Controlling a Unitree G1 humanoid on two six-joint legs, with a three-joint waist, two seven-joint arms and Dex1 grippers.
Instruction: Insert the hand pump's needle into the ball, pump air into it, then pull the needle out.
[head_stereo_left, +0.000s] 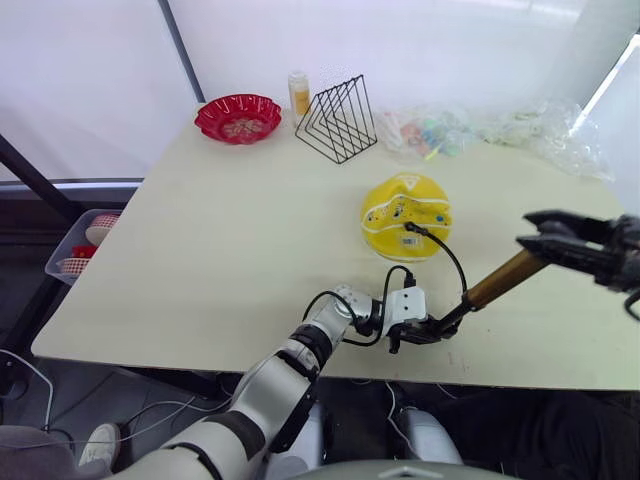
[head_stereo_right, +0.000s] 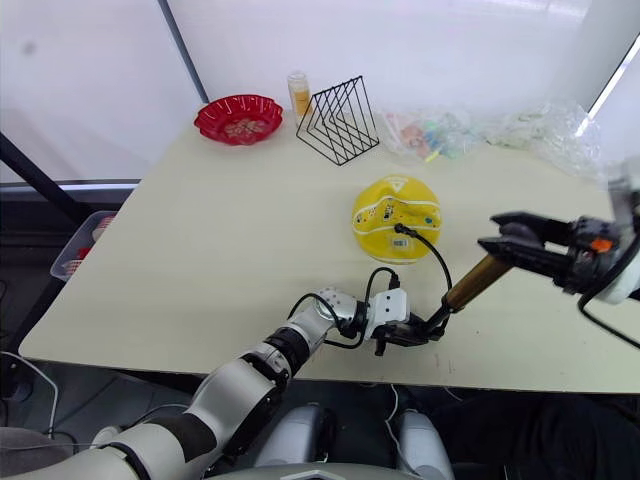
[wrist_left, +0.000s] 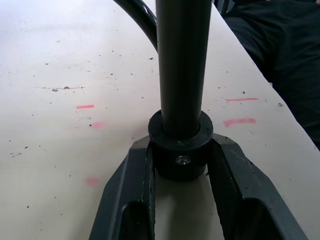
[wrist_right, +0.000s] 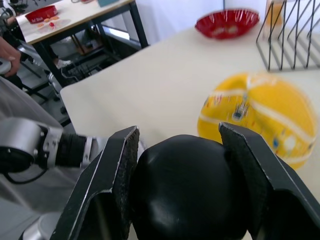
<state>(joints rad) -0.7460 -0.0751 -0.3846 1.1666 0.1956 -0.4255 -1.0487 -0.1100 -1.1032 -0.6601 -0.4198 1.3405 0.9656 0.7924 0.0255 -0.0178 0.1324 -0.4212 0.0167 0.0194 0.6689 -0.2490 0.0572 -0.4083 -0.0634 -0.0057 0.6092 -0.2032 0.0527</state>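
A pale bench (head_stereo_left: 220, 260) stands before white curtained walls (head_stereo_left: 90, 80); dark floor (head_stereo_left: 30, 300) lies alongside.

Tilted gold hand pump (head_stereo_left: 502, 279), needle (head_stereo_left: 408, 228) in yellow ball (head_stereo_left: 405, 215)

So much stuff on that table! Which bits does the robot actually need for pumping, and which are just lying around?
Needed for the job:
gold-bronze hand pump with black hose
soft yellow ball
left gripper, clamped on the pump's base
right gripper, around the black handle

Just lying about:
red scalloped bowl
black wire rack
small yellow bottle
clear plastic bags
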